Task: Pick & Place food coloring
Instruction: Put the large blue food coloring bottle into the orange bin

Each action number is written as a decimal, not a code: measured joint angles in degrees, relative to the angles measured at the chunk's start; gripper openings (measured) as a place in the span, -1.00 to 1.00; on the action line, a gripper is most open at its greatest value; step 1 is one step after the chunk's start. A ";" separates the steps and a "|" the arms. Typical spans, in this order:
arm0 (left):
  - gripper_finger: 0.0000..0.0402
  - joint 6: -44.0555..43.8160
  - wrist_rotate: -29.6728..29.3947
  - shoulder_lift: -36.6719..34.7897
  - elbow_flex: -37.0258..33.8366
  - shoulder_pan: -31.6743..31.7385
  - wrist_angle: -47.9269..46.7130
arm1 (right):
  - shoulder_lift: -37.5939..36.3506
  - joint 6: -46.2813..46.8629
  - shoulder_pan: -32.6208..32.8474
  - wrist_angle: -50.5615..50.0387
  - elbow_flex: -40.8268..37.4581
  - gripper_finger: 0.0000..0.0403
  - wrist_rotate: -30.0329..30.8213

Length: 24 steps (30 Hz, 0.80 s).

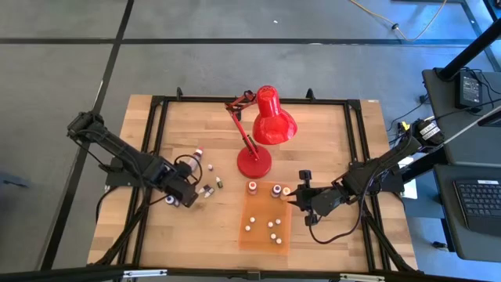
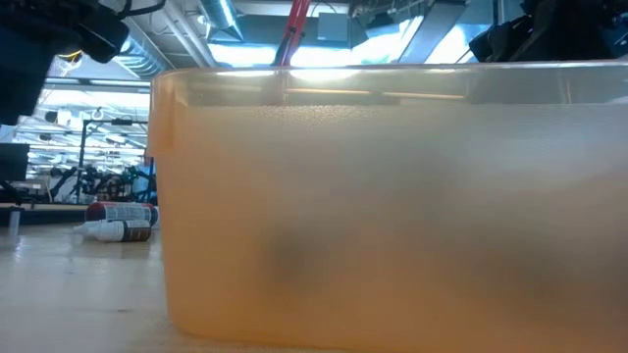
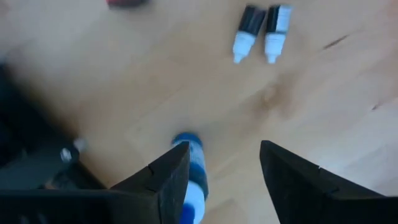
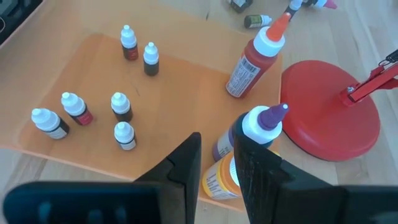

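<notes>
My left gripper points down over the table's left half, open. A blue food coloring bottle lies on the wood between its fingers, close to one of them. Two dark bottles lie side by side farther off. Several small bottles stand upright on the orange tray. My right gripper hangs over the tray's far right corner, its fingers a narrow gap apart with nothing plainly between them. A purple-tipped bottle stands just beyond it. My left gripper stands open around the blue bottle, which lies flat on the table right beside the inner side of one finger. That finger hides part of the bottle. Whether it touches the bottle I cannot tell.
A red desk lamp stands on its round base behind the tray. A taller red bottle with an orange tip stands at the tray's far edge. Loose bottles lie left of the lamp. The tray's wall fills the low view.
</notes>
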 joint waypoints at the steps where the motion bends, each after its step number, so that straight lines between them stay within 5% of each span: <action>1: -0.06 -1.52 0.12 0.00 0.00 -0.45 -0.47 | 0.00 -0.01 0.00 0.08 0.00 -0.51 0.00; 8: -0.08 -12.06 1.36 0.57 0.00 -4.12 -5.44 | 0.00 0.09 0.01 0.04 0.00 -0.51 0.00; 24: -0.09 -17.33 4.76 6.86 0.00 -8.74 -3.97 | 0.00 0.41 0.00 0.19 0.00 -0.51 -0.02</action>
